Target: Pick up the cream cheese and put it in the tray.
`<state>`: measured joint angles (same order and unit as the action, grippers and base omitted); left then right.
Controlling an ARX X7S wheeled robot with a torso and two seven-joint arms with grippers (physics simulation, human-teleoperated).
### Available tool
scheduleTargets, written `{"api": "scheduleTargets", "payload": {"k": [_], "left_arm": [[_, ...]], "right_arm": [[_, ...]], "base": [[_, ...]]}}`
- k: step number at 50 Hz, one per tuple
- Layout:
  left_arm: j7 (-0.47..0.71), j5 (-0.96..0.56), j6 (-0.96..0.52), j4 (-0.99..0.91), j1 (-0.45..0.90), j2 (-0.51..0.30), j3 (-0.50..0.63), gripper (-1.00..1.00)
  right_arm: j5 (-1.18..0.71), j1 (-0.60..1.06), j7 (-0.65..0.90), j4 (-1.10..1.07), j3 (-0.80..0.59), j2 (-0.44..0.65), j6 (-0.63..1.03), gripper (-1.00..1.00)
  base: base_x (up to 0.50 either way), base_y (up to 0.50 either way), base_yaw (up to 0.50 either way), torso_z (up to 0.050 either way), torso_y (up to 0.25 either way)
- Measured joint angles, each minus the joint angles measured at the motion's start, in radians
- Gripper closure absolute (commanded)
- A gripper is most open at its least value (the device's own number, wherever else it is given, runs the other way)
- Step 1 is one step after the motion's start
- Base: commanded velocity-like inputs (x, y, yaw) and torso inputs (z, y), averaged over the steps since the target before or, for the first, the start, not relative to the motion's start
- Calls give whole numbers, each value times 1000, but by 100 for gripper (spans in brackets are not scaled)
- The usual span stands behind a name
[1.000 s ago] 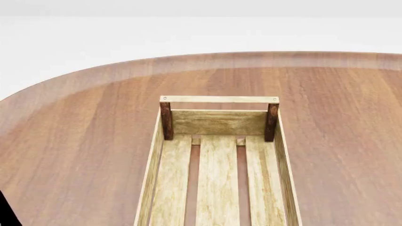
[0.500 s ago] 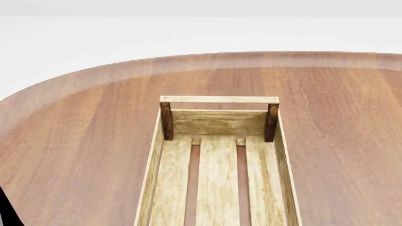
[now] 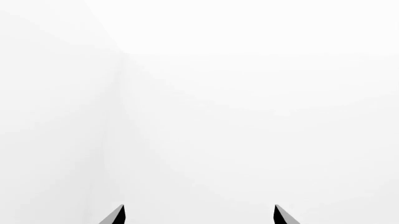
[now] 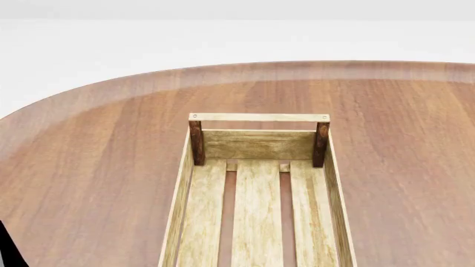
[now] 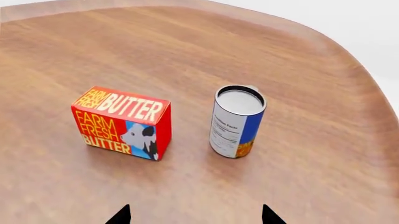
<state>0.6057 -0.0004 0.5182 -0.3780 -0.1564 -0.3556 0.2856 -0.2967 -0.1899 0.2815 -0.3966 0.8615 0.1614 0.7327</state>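
Observation:
The tray (image 4: 259, 118), a light-wood crate with a slatted bottom and dark corner posts, stands in the middle of the round wooden table (image 4: 89, 167) in the head view, with nothing in it. The cream cheese does not show clearly. Only a small pale edge (image 5: 252, 87) peeks out behind the can, and I cannot tell what it is. My right gripper (image 5: 194, 215) hangs open above bare table, short of the butter box and can. My left gripper (image 3: 199, 214) is open and faces only blank white.
A red-orange butter box (image 5: 123, 122) and a blue-and-orange can (image 5: 236, 122) stand upright side by side in the right wrist view, near the table's curved edge (image 5: 349, 56). A dark bit of my left arm (image 4: 6, 250) shows at the head view's lower left.
The dark bit of arm at the head view's lower left edge has risen slightly since one second ago. The tray has not moved.

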Motion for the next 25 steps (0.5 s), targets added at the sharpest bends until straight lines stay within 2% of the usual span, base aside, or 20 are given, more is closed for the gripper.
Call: {"api": "scheduleTargets", "payload": {"k": [25], "left_arm": [[6,-1,-1,2,3,-5,6,-100]], "right_arm": [[13,6,3,95,-34,2,-34,-100]], "base": [[0,0,0,0,0]]}}
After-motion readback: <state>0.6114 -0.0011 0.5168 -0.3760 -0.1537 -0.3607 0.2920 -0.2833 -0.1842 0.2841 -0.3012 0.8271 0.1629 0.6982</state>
